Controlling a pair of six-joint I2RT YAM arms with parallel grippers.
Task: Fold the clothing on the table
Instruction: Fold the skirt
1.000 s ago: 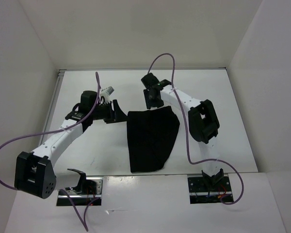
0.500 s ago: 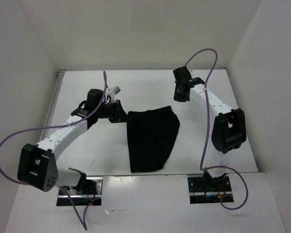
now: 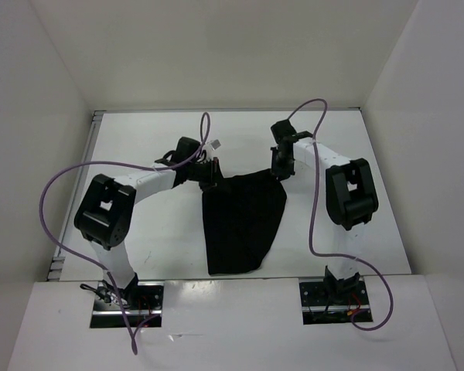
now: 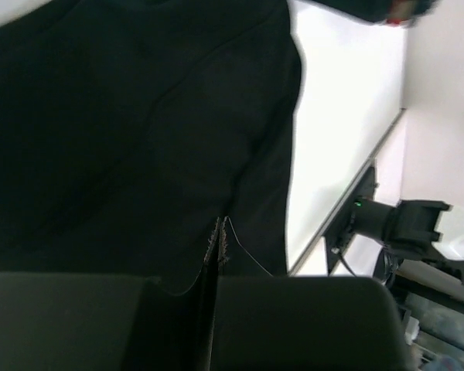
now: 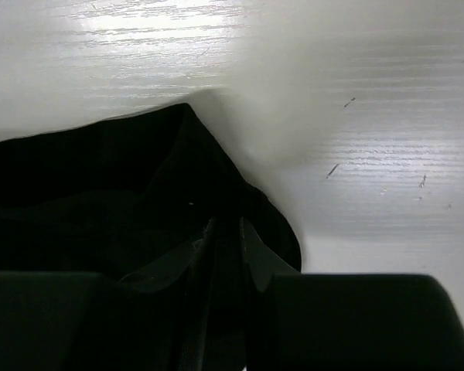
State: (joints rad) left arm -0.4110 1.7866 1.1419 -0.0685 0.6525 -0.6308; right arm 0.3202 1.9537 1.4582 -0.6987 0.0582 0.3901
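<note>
The clothing [image 3: 243, 224] lies flat in the middle of the desk [image 3: 162, 232], its near hem just short of the near edge, between the two arm bases. That end looks the same as a second ago. The change is at the far end. A second ago the left hand [image 3: 209, 171] stood off the garment's left side, and half a second ago the right hand [image 3: 281, 165] was up and away over the far part of the desk. Now each sits on a far corner of the cloth, left on the left corner, right on the right. I judge that the grasp for the first fold is not yet made, and that the next move would be to open the left hand and take hold of the left corner.

The overhead view gives the layout but not the grip itself. The left wrist view does: the left hand is pressed fully together, with nothing in it and the black cloth below. The right wrist view shows the right hand nearly closed, with a fold of the cloth's pointed corner caught in the thin gap and bare white desk beyond. Only the overhead view shows both hands at the corners at once while the rest of the cloth lies flat.
</note>
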